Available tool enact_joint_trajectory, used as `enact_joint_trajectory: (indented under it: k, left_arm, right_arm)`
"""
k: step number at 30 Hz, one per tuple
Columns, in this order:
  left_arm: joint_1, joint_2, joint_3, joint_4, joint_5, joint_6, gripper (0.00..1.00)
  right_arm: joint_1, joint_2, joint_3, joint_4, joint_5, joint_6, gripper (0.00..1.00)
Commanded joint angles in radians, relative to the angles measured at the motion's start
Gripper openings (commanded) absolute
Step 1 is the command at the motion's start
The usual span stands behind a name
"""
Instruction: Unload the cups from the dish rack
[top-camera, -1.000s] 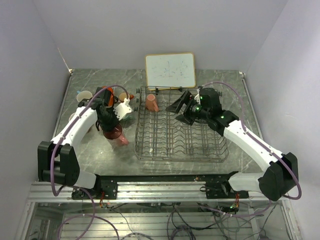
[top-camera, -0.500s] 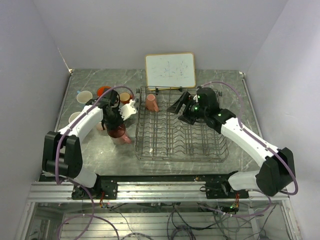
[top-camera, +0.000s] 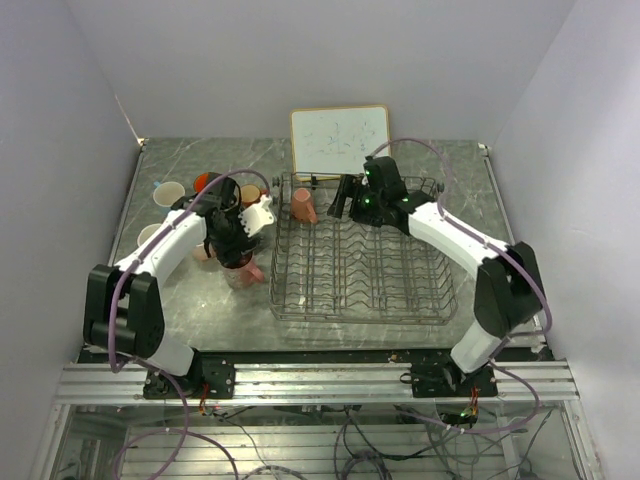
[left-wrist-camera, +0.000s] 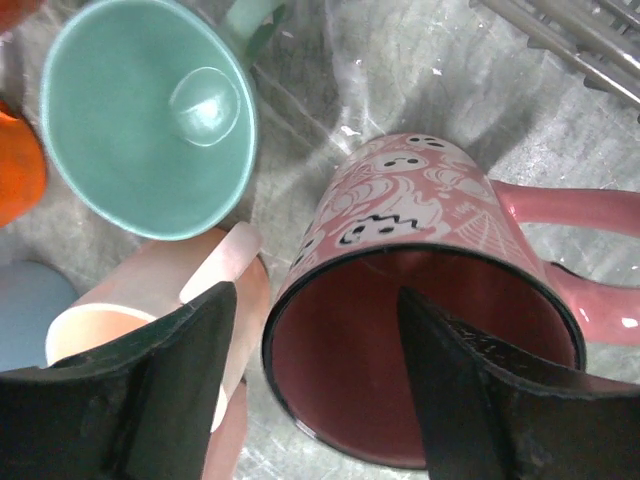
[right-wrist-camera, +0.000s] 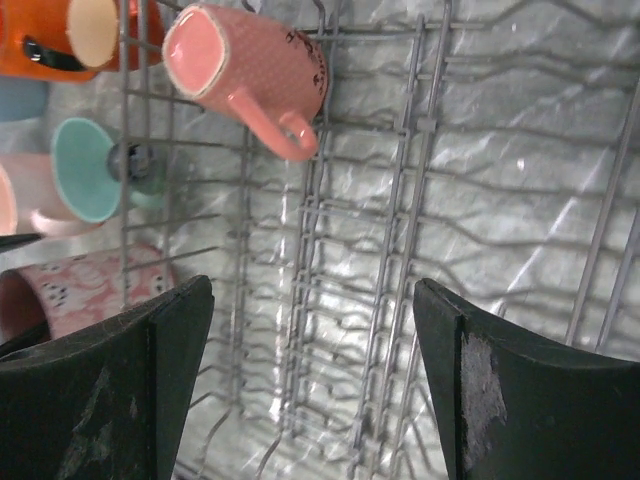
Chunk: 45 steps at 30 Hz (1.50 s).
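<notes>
Left gripper (left-wrist-camera: 315, 300): fingers are standing apart and gripping nothing, straddling one wall of the pink patterned mug (left-wrist-camera: 420, 220), one outside and one over its mouth; contact cannot be told.
Right gripper (right-wrist-camera: 312, 290): jaws are gaping wide and empty over the dish rack (right-wrist-camera: 400, 250).
Cups in rack: one, a pink dotted mug (right-wrist-camera: 255, 70), is standing upside down at the far-left corner.
Cups on table (top-camera: 200, 320): six are showing from overhead, clustered left of the rack, among them a mint green mug (left-wrist-camera: 150, 110), peach mug (left-wrist-camera: 140, 300), orange mug (right-wrist-camera: 30, 55) and light blue mug (left-wrist-camera: 30, 300).
Arms: left arm (top-camera: 165, 250) is bending inward over the cluster; right arm (top-camera: 450, 235) is reaching across the rack's far side.
Around: a white framed board (top-camera: 340, 141) is standing behind the rack.
In the way: the peach mug is crowding the outer left finger.
</notes>
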Motion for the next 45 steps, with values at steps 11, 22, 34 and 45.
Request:
enact_joint_trajectory:
  k: [11, 22, 34, 45]
  left_arm:
    - [-0.009, -0.159, 0.4, -0.451, -0.021, -0.045, 0.99]
    - [-0.009, -0.325, 0.342, -0.467, -0.042, -0.122, 0.99]
    - [-0.009, -0.411, 0.311, -0.49, -0.029, -0.119, 0.99]
    - [-0.009, -0.444, 0.321, -0.494, -0.035, -0.101, 0.99]
  right_arm:
    - [0.057, 0.382, 0.336, -0.011, 0.058, -0.397, 0.82]
    - [0.141, 0.618, 0.555, -0.091, 0.192, -0.52, 0.74]
    - [0.173, 0.656, 0.605, -0.106, 0.267, -0.56, 0.4]
    - [0.187, 0.57, 0.558, -0.096, 0.262, -0.531, 0.03]
